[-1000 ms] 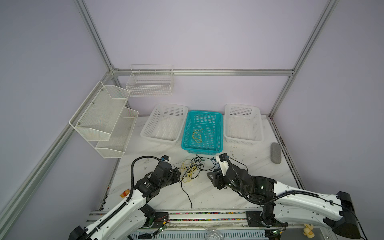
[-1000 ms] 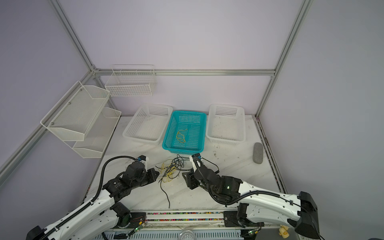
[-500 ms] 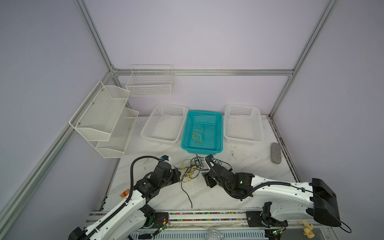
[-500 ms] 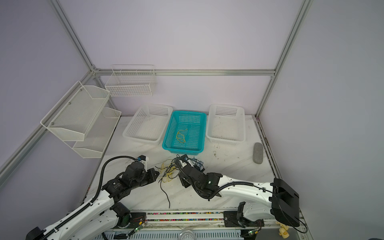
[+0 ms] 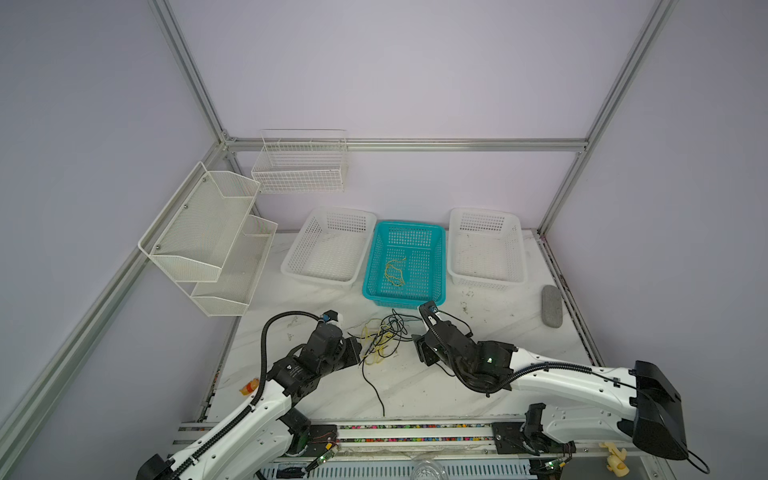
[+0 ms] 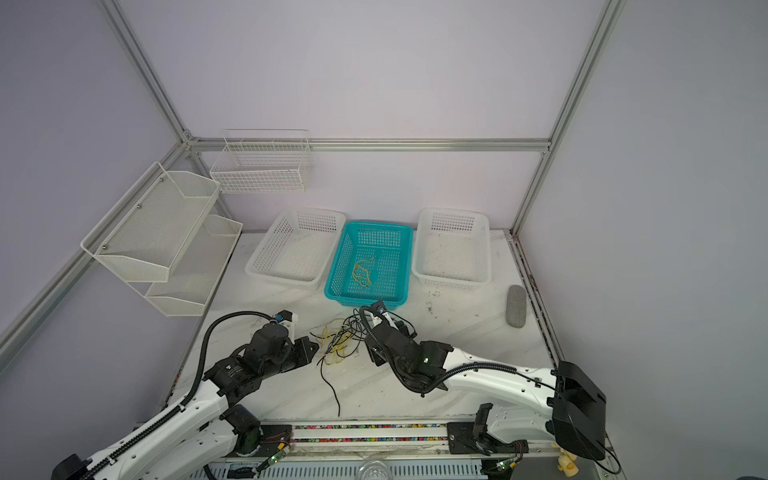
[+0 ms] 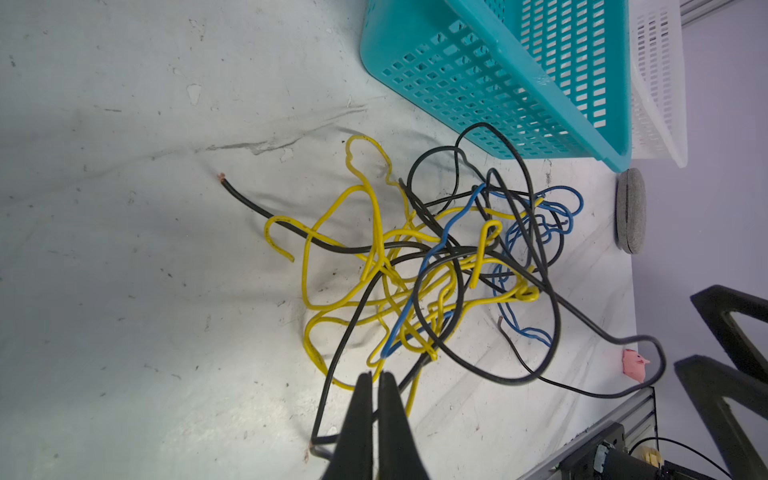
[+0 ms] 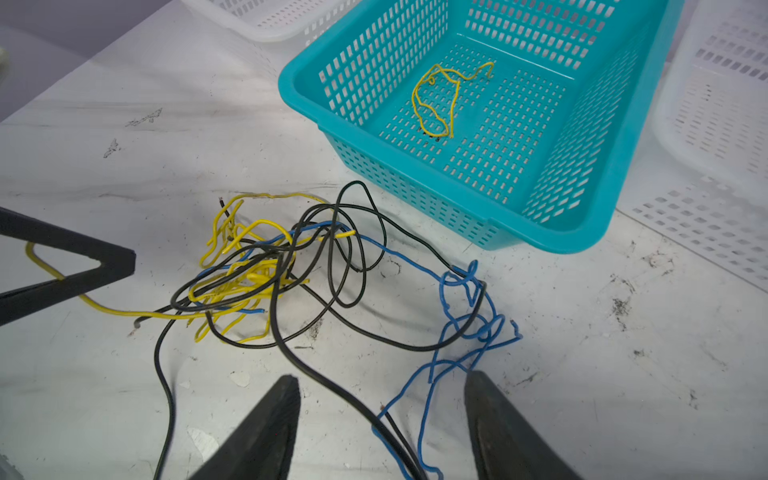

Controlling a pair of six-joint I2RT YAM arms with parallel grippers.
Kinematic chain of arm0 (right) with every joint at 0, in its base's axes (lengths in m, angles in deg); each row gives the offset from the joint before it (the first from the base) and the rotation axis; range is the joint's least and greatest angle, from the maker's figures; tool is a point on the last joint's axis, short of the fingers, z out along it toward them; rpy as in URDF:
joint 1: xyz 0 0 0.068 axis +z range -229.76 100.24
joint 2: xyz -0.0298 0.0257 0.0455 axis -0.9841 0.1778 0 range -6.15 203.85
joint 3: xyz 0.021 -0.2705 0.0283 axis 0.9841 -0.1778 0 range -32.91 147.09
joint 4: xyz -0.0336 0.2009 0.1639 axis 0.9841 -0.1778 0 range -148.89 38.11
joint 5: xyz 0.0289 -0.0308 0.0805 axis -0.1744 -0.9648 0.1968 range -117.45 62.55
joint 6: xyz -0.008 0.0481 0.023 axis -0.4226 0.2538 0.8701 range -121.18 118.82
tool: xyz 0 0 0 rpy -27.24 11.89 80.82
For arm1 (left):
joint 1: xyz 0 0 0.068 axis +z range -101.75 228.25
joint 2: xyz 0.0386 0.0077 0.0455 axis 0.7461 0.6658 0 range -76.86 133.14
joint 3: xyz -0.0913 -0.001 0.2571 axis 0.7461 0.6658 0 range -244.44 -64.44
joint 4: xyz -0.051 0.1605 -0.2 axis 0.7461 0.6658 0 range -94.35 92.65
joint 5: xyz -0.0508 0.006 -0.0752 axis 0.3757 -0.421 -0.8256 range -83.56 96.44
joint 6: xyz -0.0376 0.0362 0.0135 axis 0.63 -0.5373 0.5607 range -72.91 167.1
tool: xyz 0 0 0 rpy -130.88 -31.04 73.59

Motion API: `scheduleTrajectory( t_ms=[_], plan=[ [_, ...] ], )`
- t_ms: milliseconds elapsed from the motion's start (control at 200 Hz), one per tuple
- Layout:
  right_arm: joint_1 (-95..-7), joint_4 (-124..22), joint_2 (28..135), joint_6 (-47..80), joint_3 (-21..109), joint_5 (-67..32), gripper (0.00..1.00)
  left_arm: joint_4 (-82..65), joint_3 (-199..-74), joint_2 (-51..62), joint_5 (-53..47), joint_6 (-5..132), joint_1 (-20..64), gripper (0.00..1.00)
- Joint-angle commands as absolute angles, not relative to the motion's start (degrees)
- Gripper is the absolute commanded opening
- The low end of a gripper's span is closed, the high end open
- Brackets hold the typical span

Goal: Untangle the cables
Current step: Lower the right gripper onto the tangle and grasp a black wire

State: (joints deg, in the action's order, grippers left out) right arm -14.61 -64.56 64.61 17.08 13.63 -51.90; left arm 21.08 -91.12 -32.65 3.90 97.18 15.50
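Moved closer to the cables [image 5: 382,340] and widened since a second ago, the right end effector [image 8: 381,377] is spread, blue and black strands lying between its fingers [image 8: 266,428]. The cables are heaped on the surface [image 5: 415,395] at 6 o'clock of the teal basket [image 5: 409,224]. At the heap's 9 o'clock, the left end effector [image 7: 376,376] is pressed together with nothing in it.
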Motion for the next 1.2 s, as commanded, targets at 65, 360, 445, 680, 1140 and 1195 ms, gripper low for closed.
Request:
scheduleTrajectory(
  t_ms=[65,360,445,680,1140,1195],
  plan=[
    [-14.72,-65.36,67.41,15.43,15.09,-46.27,0.69,20.44,-94.88,-33.96,3.76,95.90,15.85,0.00],
    [-14.81,-63.62,72.24,15.17,14.06,-43.53,0.69,20.52,-94.59,-34.02,3.81,95.79,15.83,0.00],
    [-14.81,-63.52,74.28,14.46,14.62,-43.78,0.66,20.44,-94.54,-34.05,3.81,95.79,15.83,0.00],
    [-14.86,-62.00,74.30,13.00,14.97,-40.70,0.34,20.60,-94.08,-34.32,4.03,95.53,15.84,0.00],
    [-15.67,-63.67,65.12,14.58,17.79,-35.30,0.00,20.68,-93.62,-34.36,4.60,94.91,15.85,0.00],
    [-15.79,-63.58,65.31,14.44,17.89,-34.42,0.00,20.62,-93.62,-34.33,4.51,94.84,15.82,0.00]
  ],
)
